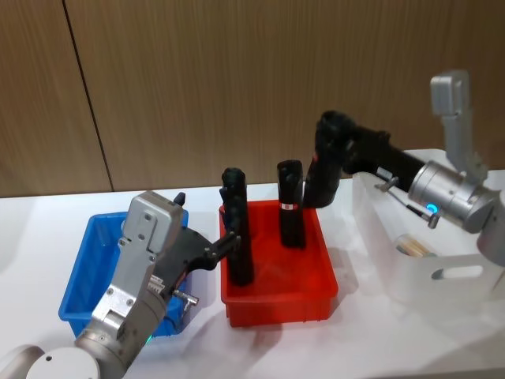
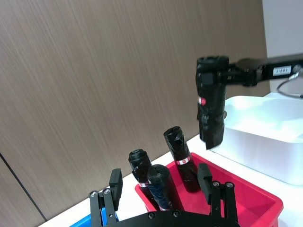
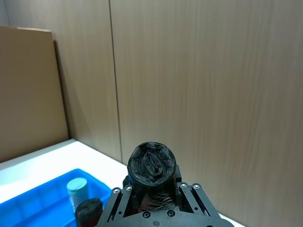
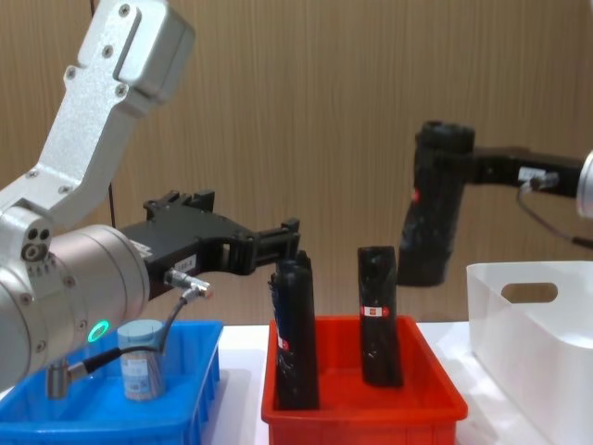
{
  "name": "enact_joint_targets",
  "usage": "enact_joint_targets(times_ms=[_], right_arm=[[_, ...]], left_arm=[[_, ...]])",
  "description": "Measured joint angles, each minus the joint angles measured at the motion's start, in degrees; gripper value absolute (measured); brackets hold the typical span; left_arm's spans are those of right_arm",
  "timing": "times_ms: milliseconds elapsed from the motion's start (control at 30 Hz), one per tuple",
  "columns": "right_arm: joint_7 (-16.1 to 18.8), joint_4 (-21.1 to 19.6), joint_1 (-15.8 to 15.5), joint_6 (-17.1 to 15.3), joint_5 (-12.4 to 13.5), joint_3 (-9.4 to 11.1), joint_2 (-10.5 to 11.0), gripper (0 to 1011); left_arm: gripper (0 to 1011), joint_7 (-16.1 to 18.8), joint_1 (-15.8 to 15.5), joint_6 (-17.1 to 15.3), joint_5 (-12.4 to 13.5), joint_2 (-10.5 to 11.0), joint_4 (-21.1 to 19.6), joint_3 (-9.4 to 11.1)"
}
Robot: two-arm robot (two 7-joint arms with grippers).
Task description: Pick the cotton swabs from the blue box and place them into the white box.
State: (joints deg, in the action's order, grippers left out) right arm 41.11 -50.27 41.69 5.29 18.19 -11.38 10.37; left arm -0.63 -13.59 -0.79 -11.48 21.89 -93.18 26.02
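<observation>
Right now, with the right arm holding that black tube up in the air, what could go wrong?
1. The right gripper holds a black tube, not cotton swabs; it hangs between the red bin and the white box, so it might end up in the wrong box.
2. The left gripper, open, sits close to the upright tubes in the red bin and could knock one over.
3. A swab tub waits in the blue box, untouched.
</observation>
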Motion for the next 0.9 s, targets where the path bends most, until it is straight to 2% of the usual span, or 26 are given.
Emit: enact_joint_targets(times_ms=[167, 500, 633, 900], right_arm=[[-2.00, -3.96, -1.29, -0.93, -0.36, 0.80, 0.88, 363], [-7.92, -10.99, -4.26, -2.89, -3.85, 2.39, 3.04, 363], [-10.26, -12.84, -5.64, -3.75, -5.05, 3.35, 4.14, 363], [-13.38, -15.03, -7.76, -5.09, -5.77, 5.10, 5.88, 363]], left_arm=[[1004, 0.00, 0.00, 0.00, 0.00, 0.00, 0.00, 0.00], [1004, 0.00, 0.00, 0.00, 0.00, 0.00, 0.00, 0.00], [1004, 0.00, 0.00, 0.00, 0.00, 0.00, 0.00, 0.00], [1004, 0.00, 0.00, 0.00, 0.00, 0.00, 0.00, 0.00]])
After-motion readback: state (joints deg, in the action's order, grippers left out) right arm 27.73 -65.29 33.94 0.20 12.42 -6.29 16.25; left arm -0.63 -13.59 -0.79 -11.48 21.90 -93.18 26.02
